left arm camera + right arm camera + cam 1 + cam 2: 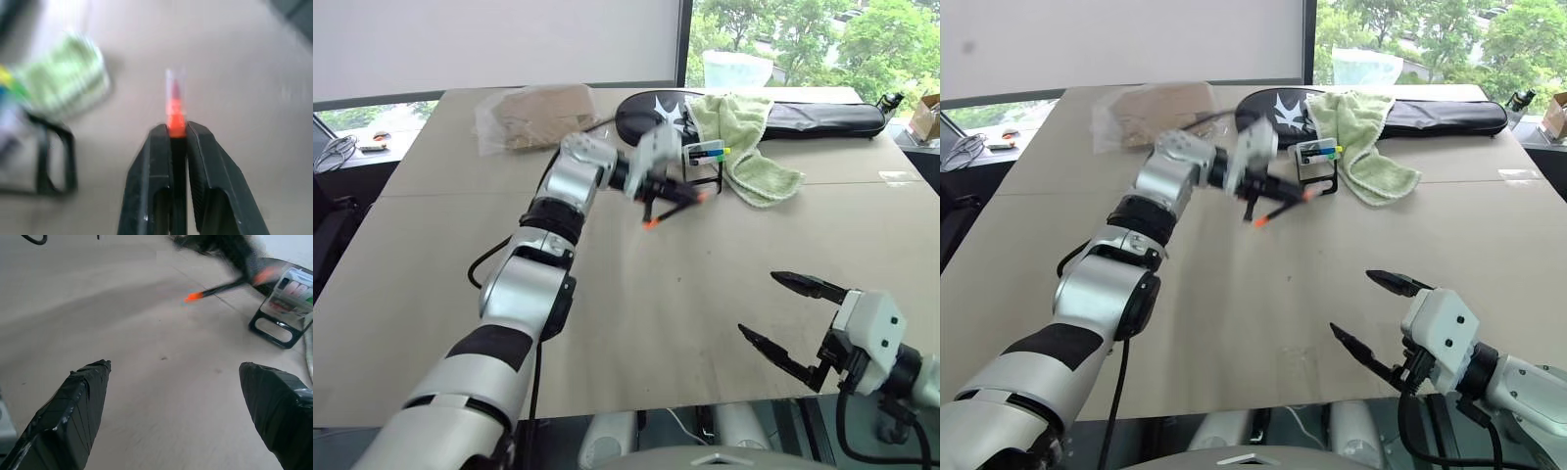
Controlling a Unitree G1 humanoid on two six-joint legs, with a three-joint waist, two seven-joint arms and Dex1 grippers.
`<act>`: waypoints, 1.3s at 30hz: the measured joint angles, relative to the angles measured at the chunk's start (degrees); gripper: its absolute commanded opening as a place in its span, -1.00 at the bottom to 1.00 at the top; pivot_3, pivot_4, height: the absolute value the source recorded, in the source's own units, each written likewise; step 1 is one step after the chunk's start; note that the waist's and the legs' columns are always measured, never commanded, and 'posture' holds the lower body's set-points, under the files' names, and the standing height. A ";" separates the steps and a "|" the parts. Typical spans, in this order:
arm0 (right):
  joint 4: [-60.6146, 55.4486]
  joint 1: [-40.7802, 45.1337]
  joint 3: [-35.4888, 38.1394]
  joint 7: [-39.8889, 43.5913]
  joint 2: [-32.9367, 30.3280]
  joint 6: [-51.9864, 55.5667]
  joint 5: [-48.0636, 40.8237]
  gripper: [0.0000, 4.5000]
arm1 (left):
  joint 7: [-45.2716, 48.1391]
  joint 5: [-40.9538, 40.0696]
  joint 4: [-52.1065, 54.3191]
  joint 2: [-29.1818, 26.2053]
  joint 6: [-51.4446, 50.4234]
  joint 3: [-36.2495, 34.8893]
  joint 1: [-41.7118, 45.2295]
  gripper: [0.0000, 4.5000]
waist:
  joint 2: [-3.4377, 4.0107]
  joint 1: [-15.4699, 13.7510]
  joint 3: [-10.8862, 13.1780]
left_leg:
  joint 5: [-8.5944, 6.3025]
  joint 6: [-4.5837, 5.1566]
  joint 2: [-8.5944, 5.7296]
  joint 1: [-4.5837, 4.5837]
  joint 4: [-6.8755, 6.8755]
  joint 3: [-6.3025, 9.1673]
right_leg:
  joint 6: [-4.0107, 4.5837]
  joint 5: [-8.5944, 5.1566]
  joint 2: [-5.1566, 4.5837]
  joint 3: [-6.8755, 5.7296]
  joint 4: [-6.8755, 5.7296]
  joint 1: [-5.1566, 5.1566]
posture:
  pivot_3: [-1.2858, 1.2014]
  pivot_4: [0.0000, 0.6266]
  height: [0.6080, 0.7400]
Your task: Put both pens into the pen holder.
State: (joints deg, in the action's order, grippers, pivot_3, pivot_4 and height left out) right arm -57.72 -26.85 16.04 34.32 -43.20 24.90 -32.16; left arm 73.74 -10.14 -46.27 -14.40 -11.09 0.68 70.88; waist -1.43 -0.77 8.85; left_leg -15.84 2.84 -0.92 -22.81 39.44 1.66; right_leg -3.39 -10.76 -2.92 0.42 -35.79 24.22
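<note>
From the left eye view I see my left tool (658,199) stretched out over the far half of the tan surface (705,294), its two fingers pinched tight on the orange pen (675,208), which hangs tilted in the air with one orange end low and toward me and the other up beside the pen holder (703,162). The holder stands just beyond the tool, next to a crumpled green towel (744,147), and something blue and yellow-green pokes from its boxy top; whether that is the second pen I cannot tell. Behind them lie a long black zipped case (803,116) and a clear bag of brown material (533,116). My right tool (793,323) sits near the close edge of the surface, well apart from the rest, with its fingers spread wide and nothing between them. The right eye view gives me the same layout, the pen (1278,211) slanting just short of the holder (1315,162). In the left wrist view the two black fingers (156,181) press together on the pen's orange end (176,120), the blurred holder frame (54,161) and the towel (68,81) off to one side. In the right wrist view the taped fingertips (88,391) stand far apart over bare surface, and beyond them I see the pen (215,289) held aloft close to the holder (283,308).
</note>
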 measured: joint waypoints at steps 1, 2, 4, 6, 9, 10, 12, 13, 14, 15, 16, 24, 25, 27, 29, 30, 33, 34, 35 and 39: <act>0.00 0.49 0.00 -0.12 0.03 0.23 -0.09 1.00 | -3.53 -2.13 1.76 1.00 -0.43 -2.88 0.58 -0.93 | 0.01 0.08 0.00 | -0.01 0.01 0.00 0.04 -0.05 -0.03 | -0.01 -0.01 0.00 0.04 0.02 0.00 | 0.03 -0.52 1.00; 0.00 1.34 -0.01 -0.35 0.10 0.68 -0.25 1.00 | -7.31 -4.15 3.66 2.33 0.68 -5.45 1.00 -0.93 | 0.01 0.08 0.00 | -0.02 0.01 -0.01 0.08 -0.07 -0.05 | -0.01 -0.01 0.00 0.07 0.02 0.00 | 0.03 -0.52 1.00; 0.00 2.38 0.00 -0.76 0.10 1.45 -0.87 1.00 | -13.29 -6.72 6.47 5.83 7.09 -9.52 0.28 -0.93 | 0.01 -0.11 0.00 | -0.02 0.01 -0.02 0.12 -0.10 -0.04 | -0.01 -0.01 -0.02 0.07 0.02 -0.01 | 0.03 -0.52 1.00; 0.00 3.32 0.00 -1.02 0.08 2.08 -1.53 1.00 | -17.03 -7.91 8.02 8.30 12.07 -11.18 -1.14 -0.93 | 0.01 -0.16 0.00 | -0.01 0.00 -0.04 0.15 -0.10 -0.06 | 0.00 0.00 -0.03 0.11 0.02 -0.03 | 0.03 -0.52 1.00; 0.00 3.83 0.14 -1.17 0.04 2.85 -2.37 1.00 | -19.94 -8.06 9.74 10.58 18.17 -11.50 -4.19 -0.93 | -0.01 -0.17 0.01 | -0.01 0.00 -0.11 0.20 -0.08 -0.09 | 0.01 0.01 -0.05 0.14 0.01 -0.09 | 0.03 -0.52 1.00; -0.02 4.25 0.80 -1.19 -0.19 3.71 -3.24 1.00 | -20.21 -6.67 10.35 11.94 28.91 -10.53 -7.32 -0.93 | -0.02 -0.12 0.03 | 0.00 0.00 -0.16 0.31 -0.08 -0.15 | 0.01 0.01 -0.07 0.22 0.03 -0.17 | 0.03 -0.52 1.00; -0.03 4.83 1.05 -1.21 -0.42 3.85 -3.74 1.00 | -18.69 -4.58 10.22 12.31 37.02 -8.37 -9.26 -0.93 | -0.03 -0.17 0.03 | -0.01 0.00 -0.17 0.46 -0.09 -0.19 | 0.03 0.01 -0.09 0.24 0.10 -0.37 | 0.03 -0.52 1.00; -0.03 5.04 1.23 -1.20 -0.44 3.97 -3.99 1.00 | -17.64 -3.20 9.24 12.21 41.80 -6.70 -9.72 -0.93 | -0.03 -0.19 0.03 | -0.01 0.00 -0.18 0.46 -0.08 -0.18 | 0.03 0.01 -0.09 0.25 0.10 -0.38 | 0.03 -0.52 1.00; -0.04 5.56 1.39 -1.25 -0.54 4.26 -4.31 1.00 | -16.16 -1.22 7.13 11.78 49.02 -4.63 -10.04 -0.93 | -0.03 -0.23 0.03 | -0.01 0.00 -0.22 0.50 -0.09 -0.19 | 0.04 0.01 -0.11 0.25 0.12 -0.42 | 0.03 -0.52 1.00; -0.04 6.55 1.44 -1.46 -0.79 4.79 -4.75 1.00 | -14.65 1.76 2.57 10.81 59.09 -2.14 -10.01 -0.93 | -0.02 -0.27 0.02 | -0.01 0.01 -0.25 0.64 -0.11 -0.22 | 0.14 -0.05 -0.13 0.29 0.15 -0.53 | 0.03 -0.52 1.00; -0.04 7.14 1.53 -1.71 -0.82 5.04 -5.02 1.00 | -14.01 3.88 -1.26 10.41 64.76 -0.51 -10.00 -0.93 | -0.02 -0.30 0.02 | -0.01 0.02 -0.27 0.69 -0.13 -0.25 | 0.27 -0.12 -0.15 0.31 0.16 -0.58 | 0.03 -0.52 1.00; -0.23 7.52 2.46 -3.06 -1.80 6.13 -7.87 1.00 | -27.21 20.49 -22.38 6.42 81.99 5.62 -5.45 -0.93 | -0.08 -0.25 0.06 | -0.03 0.04 -0.26 0.64 -0.13 -0.18 | -0.01 0.01 -0.15 0.24 0.16 -0.56 | 0.03 -0.52 1.00; -0.23 7.39 2.49 -3.51 -2.33 6.09 -8.38 1.00 | -30.52 23.14 -23.42 5.73 82.20 6.65 -4.50 -0.93 | -0.08 -0.26 0.06 | -0.03 0.05 -0.26 0.63 -0.14 -0.18 | -0.03 0.01 -0.15 0.24 0.16 -0.57 | 0.03 -0.52 1.00; -0.24 7.08 2.50 -4.05 -2.79 5.97 -8.76 1.00 | -35.58 26.54 -24.64 5.09 82.04 7.88 -3.52 -0.93 | -0.09 -0.26 0.07 | -0.03 0.05 -0.26 0.63 -0.15 -0.18 | -0.05 0.01 -0.16 0.22 0.16 -0.57 | 0.03 -0.52 1.00; -0.25 6.94 2.50 -4.90 -3.29 5.74 -8.96 1.00 | -40.56 29.71 -25.65 4.64 81.38 9.16 -2.65 -0.93 | -0.10 -0.24 0.07 | -0.04 0.05 -0.26 0.63 -0.15 -0.18 | -0.07 0.01 -0.17 0.22 0.16 -0.56 | 0.03 -0.52 1.00; -0.25 6.85 2.50 -5.33 -3.52 5.48 -9.13 1.00 | -43.22 31.19 -26.37 4.52 80.99 9.79 -1.91 -0.93 | -0.12 -0.25 0.09 | -0.04 0.05 -0.26 0.63 -0.15 -0.17 | -0.08 0.01 -0.17 0.20 0.16 -0.56 | 0.03 -0.52 1.00; -0.26 6.18 2.47 -6.76 -3.99 4.37 -9.55 1.00 | -49.55 34.39 -27.44 4.32 78.23 11.23 0.83 -0.93 | -0.16 -0.27 0.11 | -0.03 0.05 -0.26 0.62 -0.15 -0.17 | -0.17 -0.03 -0.17 0.18 0.16 -0.56 | 0.03 -0.52 1.00; -0.26 5.95 2.42 -7.32 -4.27 3.94 -9.67 1.00 | -51.64 35.28 -27.69 4.19 77.03 11.57 1.81 -0.93 | -0.15 -0.24 0.11 | -0.04 0.05 -0.26 0.62 -0.15 -0.18 | -0.18 -0.03 -0.17 0.19 0.16 -0.56 | 0.03 -0.52 1.00; -0.26 5.85 2.35 -7.67 -4.62 3.60 -9.77 1.00 | -53.45 36.04 -27.97 4.00 75.96 12.18 2.56 -0.93 | -0.15 -0.21 0.11 | -0.04 0.05 -0.26 0.63 -0.15 -0.18 | -0.18 -0.03 -0.17 0.19 0.16 -0.56 | 0.03 -0.52 1.00; -0.27 5.37 1.80 -9.06 -5.51 2.66 -9.94 1.00 | -59.08 39.48 -29.49 4.11 71.58 15.01 3.18 -0.93 | -0.15 -0.11 0.11 | -0.04 0.05 -0.26 0.64 -0.18 -0.18 | -0.21 -0.05 -0.16 0.18 0.15 -0.56 | 0.03 -0.52 1.00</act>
State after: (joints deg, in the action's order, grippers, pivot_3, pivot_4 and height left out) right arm -57.99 -21.48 17.84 25.26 -48.71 27.56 -42.11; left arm 14.66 29.34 -75.75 -10.29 60.49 15.68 74.06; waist -1.58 -0.88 8.96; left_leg -15.88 2.89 -1.17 -22.17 39.26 1.47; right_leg -3.59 -10.80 -3.09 0.60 -35.64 23.66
